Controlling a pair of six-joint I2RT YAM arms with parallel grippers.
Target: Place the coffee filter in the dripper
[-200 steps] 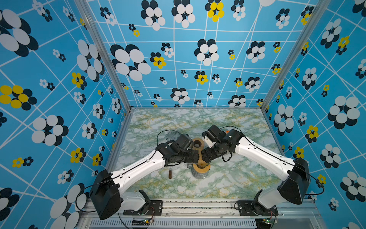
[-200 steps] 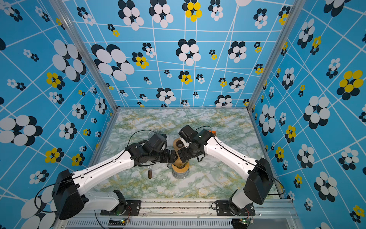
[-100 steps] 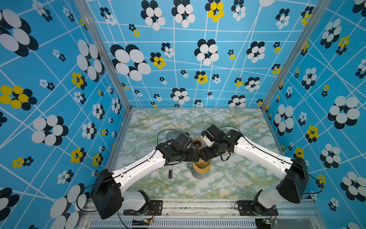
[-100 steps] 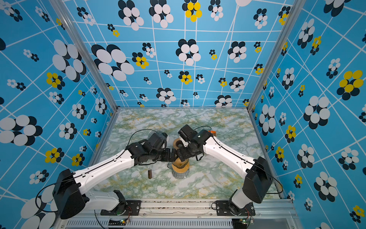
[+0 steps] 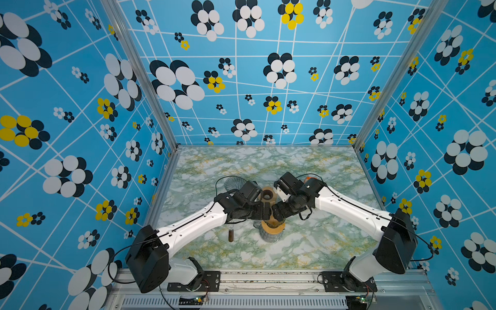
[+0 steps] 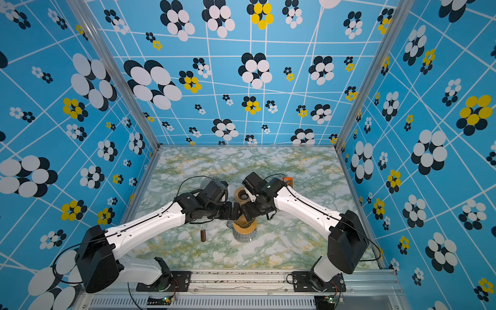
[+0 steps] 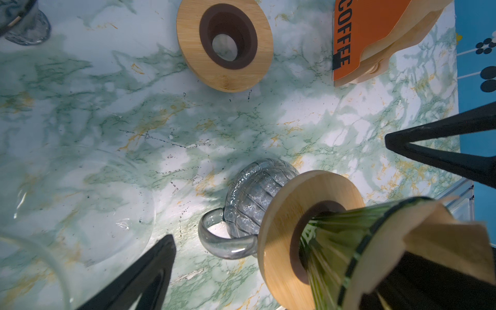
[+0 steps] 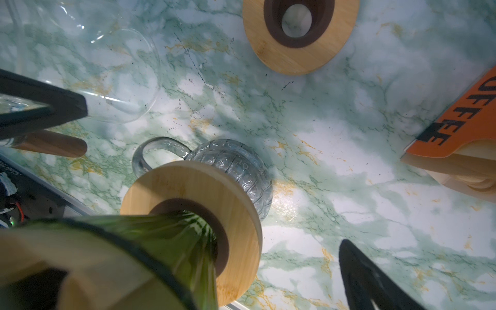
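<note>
Two hands, both released, left hand (image 5: 264,211) at 9 o'clock, right hand (image 5: 279,212) at 3 o'clock of dripper (image 7: 343,236); coffee filter (image 7: 440,236) stands above rim, best pressed down evenly.

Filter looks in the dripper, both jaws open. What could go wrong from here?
1. The coffee filter sticks up above the rim of the dripper; it may not be seated and could spring out.
2. Left gripper and right gripper hang close by the dripper, which is perched on a wooden collar atop the glass server; a careless retreat could topple it.
</note>
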